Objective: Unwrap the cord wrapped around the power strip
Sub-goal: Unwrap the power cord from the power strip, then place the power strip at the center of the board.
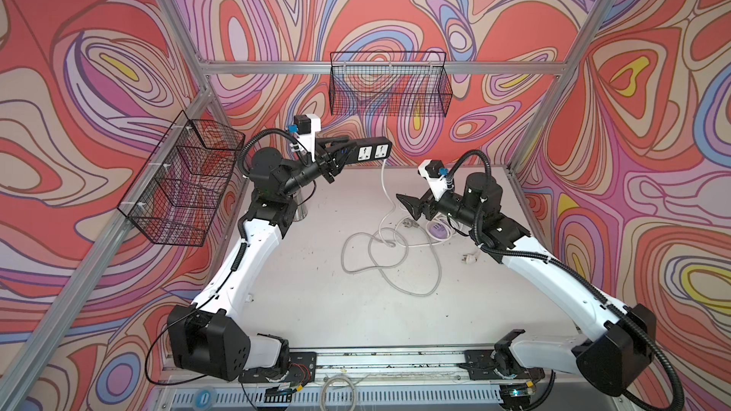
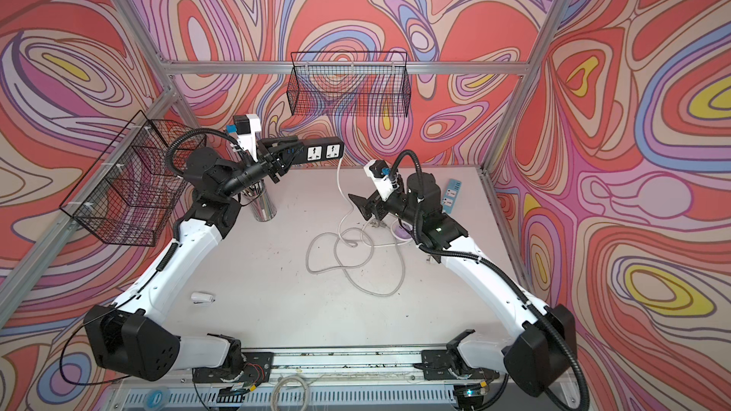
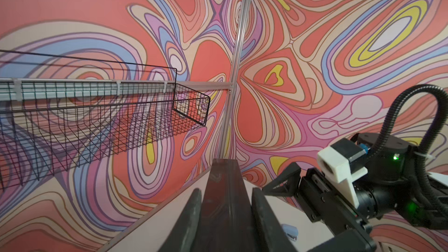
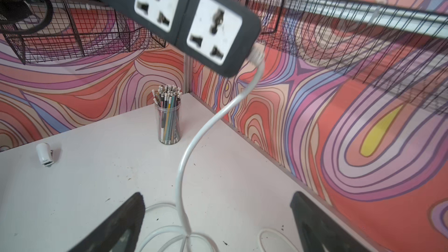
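**Power strip held aloft, cord hanging free**

Power strip point(image 1: 372, 151): black, two white sockets, held in the air above the far part of the table point(image 1: 308, 302). It is clamped at one end by the left gripper point(image 1: 335, 152), jaws closed tight on it.

Cord point(image 1: 384, 181): white, hung from the strip's free end and laid in loose loops on the table.

Right gripper point(image 1: 409, 207): jaws spread wide, nothing held, near the hanging cord.
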You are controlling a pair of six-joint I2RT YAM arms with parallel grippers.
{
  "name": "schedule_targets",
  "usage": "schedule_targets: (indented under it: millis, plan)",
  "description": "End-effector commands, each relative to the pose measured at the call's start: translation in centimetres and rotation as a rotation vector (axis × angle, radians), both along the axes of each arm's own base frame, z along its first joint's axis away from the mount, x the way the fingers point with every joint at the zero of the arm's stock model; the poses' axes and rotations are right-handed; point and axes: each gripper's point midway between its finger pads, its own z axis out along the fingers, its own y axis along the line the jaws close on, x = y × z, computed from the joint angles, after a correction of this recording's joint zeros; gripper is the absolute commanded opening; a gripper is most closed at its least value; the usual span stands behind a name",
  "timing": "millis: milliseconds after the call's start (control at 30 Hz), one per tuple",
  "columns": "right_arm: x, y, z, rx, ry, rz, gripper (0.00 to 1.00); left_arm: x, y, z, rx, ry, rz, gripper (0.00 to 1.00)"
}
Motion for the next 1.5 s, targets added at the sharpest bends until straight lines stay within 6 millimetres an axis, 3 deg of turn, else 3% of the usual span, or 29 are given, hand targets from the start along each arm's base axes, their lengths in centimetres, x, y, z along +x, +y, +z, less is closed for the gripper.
schedule_targets:
  millis: [0,267,533,1067,1167,1467]
  plan:
    - [-0.4,-0.4,1.1,-0.118,-0.137,-0.022,0.98,-1.8,-0.7,0.2,0.082,-0.039,-0.076,0.0]
    - [-2.2,3.4,3.9,-0.252,-0.392,0.04,0.98,-2.7,-1.2,-2.4,0.163,-0.016,-0.13,0.0]
    - [-1.5,7.7,3.5,-0.388,-0.476,0.077,0.98,-3.4,-1.3,-2.1,0.159,-0.019,-0.154,0.0]
    - [2.4,9.3,4.3,-0.378,-0.535,-0.055,0.89,-4.5,-1.5,-1.2,0.129,-0.032,-0.197,0.0]
    - [2.5,9.3,4.4,-0.377,-0.535,-0.06,0.81,-4.5,-1.5,-1.2,0.126,-0.031,-0.201,0.0]
    - [2.4,9.1,4.5,-0.383,-0.524,-0.061,0.3,-4.4,-1.4,-1.2,0.126,-0.034,-0.19,0.0]
